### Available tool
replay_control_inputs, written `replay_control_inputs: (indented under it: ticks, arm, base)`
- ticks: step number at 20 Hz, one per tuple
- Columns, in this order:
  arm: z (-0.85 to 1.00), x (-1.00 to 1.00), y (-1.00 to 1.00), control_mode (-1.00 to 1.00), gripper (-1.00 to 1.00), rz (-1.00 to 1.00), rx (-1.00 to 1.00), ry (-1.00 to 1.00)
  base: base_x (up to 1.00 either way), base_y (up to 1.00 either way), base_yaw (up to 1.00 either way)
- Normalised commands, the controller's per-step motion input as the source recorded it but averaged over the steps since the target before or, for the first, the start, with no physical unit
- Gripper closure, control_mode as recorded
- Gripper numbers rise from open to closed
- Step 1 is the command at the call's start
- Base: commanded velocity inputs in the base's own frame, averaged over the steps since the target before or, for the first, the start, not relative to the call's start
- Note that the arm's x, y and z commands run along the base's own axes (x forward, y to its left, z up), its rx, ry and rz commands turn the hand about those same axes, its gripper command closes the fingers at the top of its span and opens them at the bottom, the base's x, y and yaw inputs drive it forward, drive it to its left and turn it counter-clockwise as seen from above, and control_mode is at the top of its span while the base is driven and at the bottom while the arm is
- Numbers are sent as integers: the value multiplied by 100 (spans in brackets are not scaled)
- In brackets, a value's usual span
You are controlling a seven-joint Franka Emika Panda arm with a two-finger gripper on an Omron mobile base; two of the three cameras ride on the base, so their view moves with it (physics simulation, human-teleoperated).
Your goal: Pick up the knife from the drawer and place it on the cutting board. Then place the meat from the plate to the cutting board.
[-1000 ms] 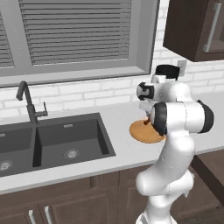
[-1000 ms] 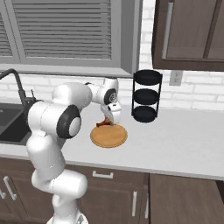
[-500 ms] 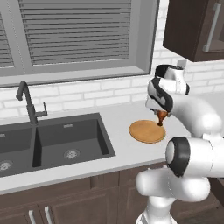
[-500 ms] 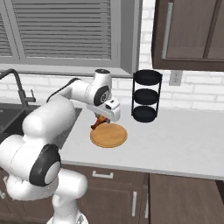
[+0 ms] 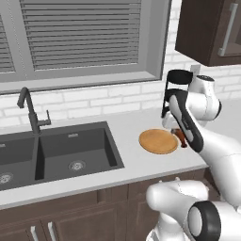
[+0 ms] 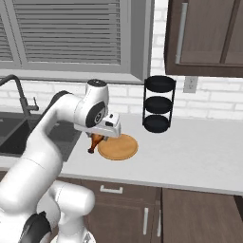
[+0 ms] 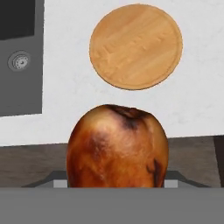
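Swung off the plate (image 7: pixel 136 46) toward the bench's front edge since a second ago. Drumstick (image 7: pixel 117 146) pinched in the jaws, hanging long axis down over that edge. Plate bare beyond. Cutting board nowhere seen.

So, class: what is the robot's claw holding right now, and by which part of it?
The claw holds the meat, lifted clear of the plate. In the right base view the drumstick hangs below it, apparently gripped at one end; which end cannot be told.

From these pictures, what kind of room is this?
A kitchen, most likely: a double sink with a tap set in a counter, cabinets above, and a plate.
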Motion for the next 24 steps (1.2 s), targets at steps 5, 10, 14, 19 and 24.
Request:
replay_control_inputs:
  ticks: [5,10,14,19,24]
  arm:
    - [1,-40,15,-100,100,21,0,-4]
    - [0,-14,4,-100,100,10,0,-1]
    - [0,-1,0,-100,100,0,0,0]
    - [0,-32,9,-100,100,0,0,-1]
    - [0,-14,5,100,100,0,0,-2]
  base:
    - [0,0,0]
    - [0,0,0]
    - [0,0,0]
    - [0,0,0]
    - [-53,55,0]
